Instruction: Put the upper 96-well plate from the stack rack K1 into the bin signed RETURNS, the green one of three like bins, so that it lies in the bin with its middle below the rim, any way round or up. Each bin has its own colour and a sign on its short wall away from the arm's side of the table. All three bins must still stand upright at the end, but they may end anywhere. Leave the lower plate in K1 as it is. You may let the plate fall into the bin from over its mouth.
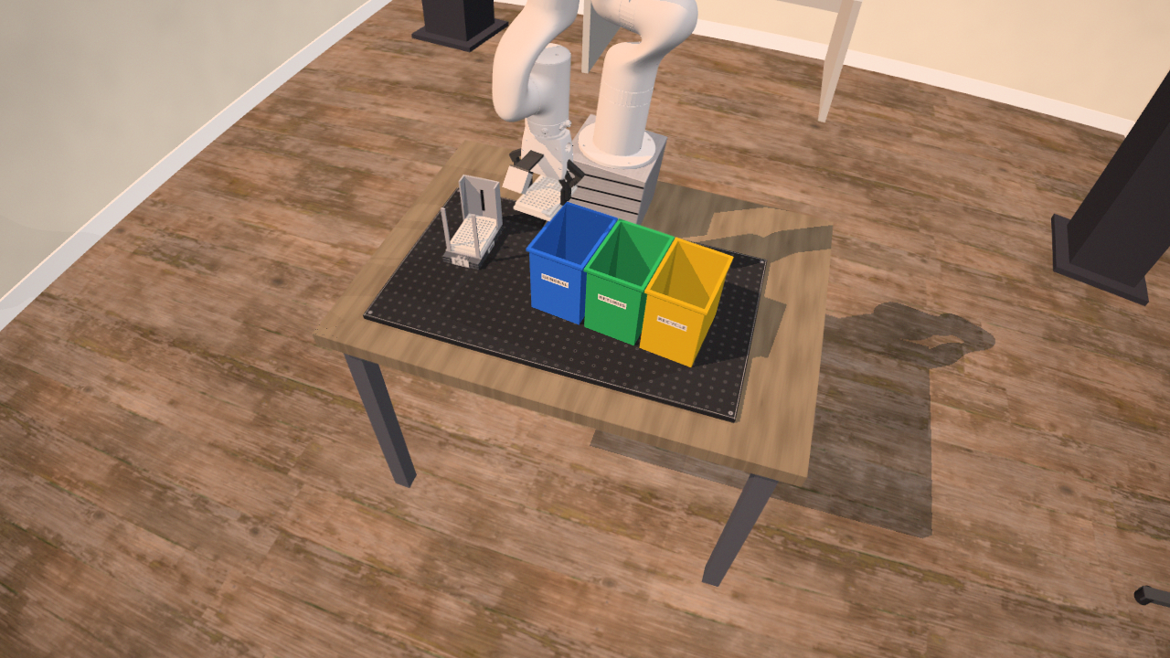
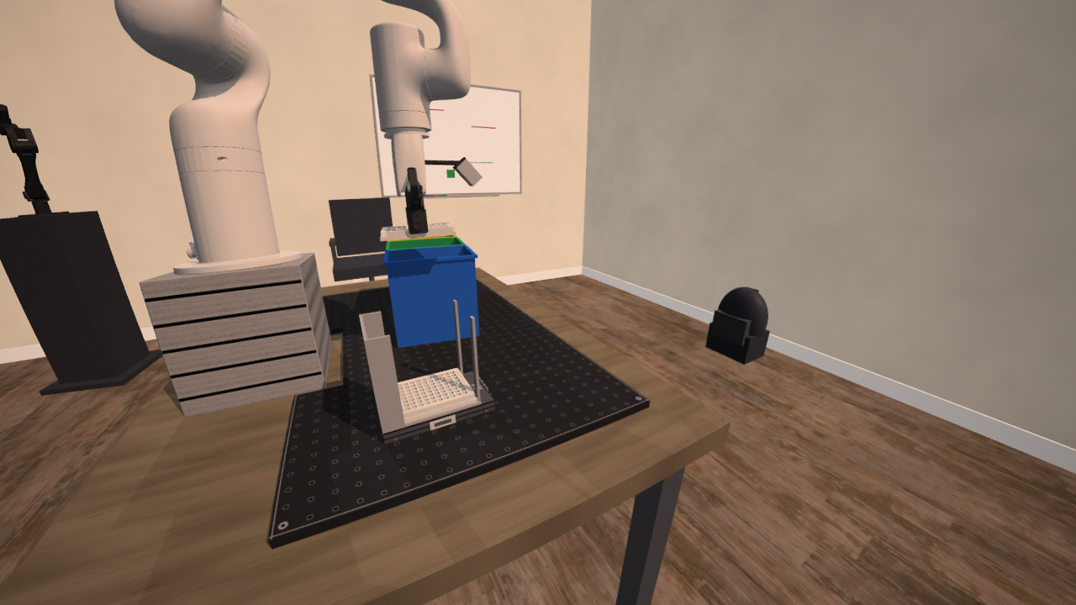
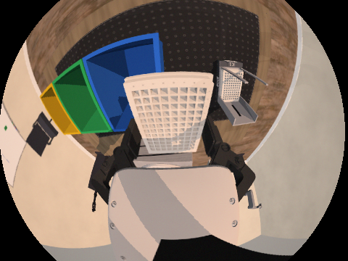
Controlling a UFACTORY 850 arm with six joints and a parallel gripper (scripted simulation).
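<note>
On the bench (image 1: pixel 785 425), rack K1 (image 1: pixel 478 196) is seen retaining the lower plate (image 2: pixel 432 392). The upper plate (image 3: pixel 170 112) is gripped across its width by the wide-spread end effector (image 3: pixel 170 150), beside the blue bin's (image 1: pixel 560 281) near rim, short of the green bin (image 1: pixel 622 294).

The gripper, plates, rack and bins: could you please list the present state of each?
gripper: shut on the upper plate.
upper plate: held level in the air, beside the blue bin's mouth.
lower plate: lying in the rack.
rack K1: upright.
blue bin, green bin, yellow bin: upright.
</note>
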